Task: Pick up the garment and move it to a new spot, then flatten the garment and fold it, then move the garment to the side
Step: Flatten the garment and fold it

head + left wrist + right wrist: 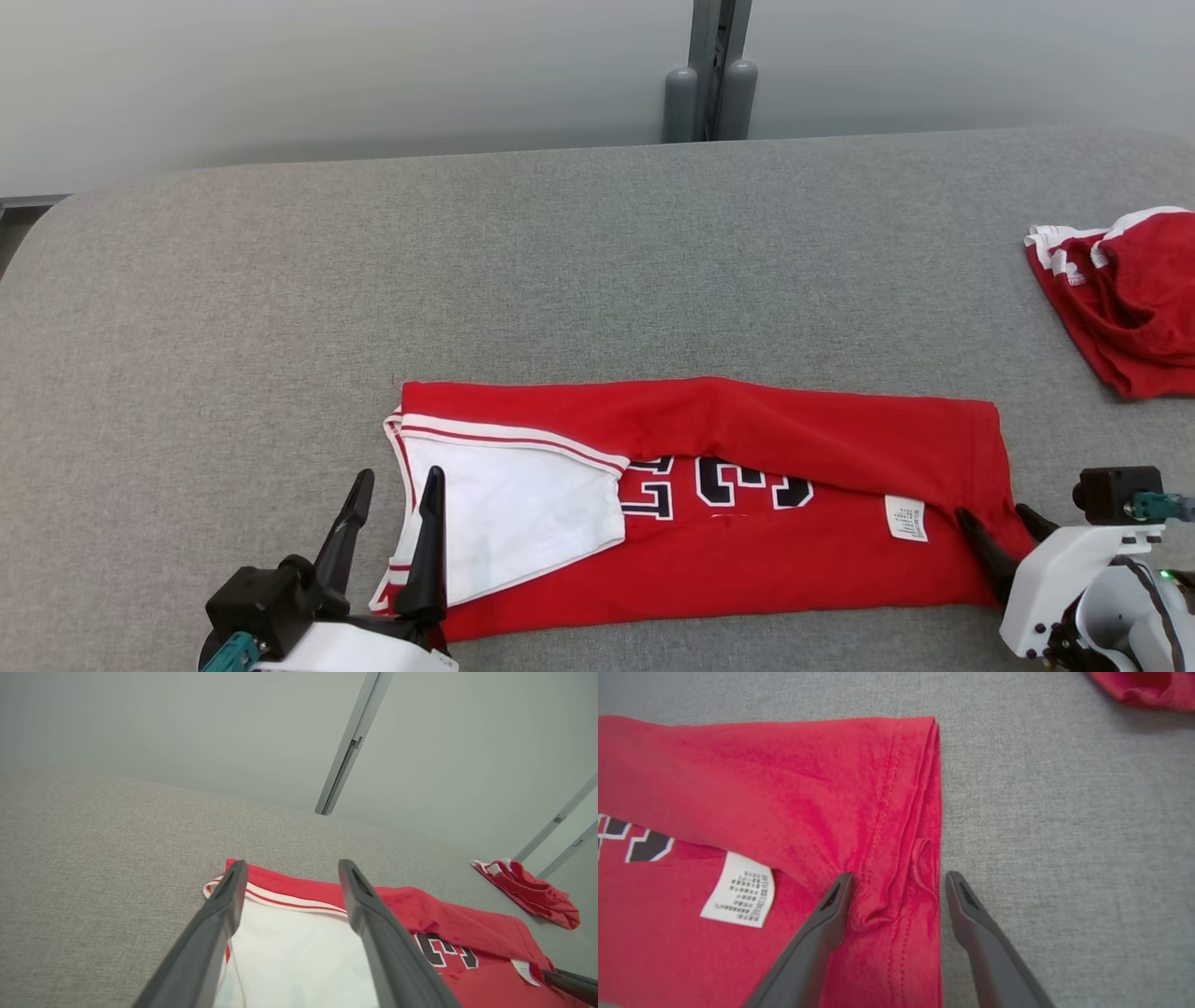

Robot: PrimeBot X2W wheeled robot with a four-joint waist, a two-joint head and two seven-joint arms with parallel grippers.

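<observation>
step: fold red jersey (747, 551) | left gripper (400, 478): spread over white-trimmed end (504, 439) | right gripper (994, 515): spread astride hem (896, 788) | tip: pinch every layer at both ends, lift level

table (597, 243): grey fabric top, rounded far-left corner | red bundle (1134, 299): crumpled, white trim, far right on table | post (717, 37): grey, upright behind far edge, two cylinders (681, 103) at base | wall (280, 75): pale, plain
</observation>
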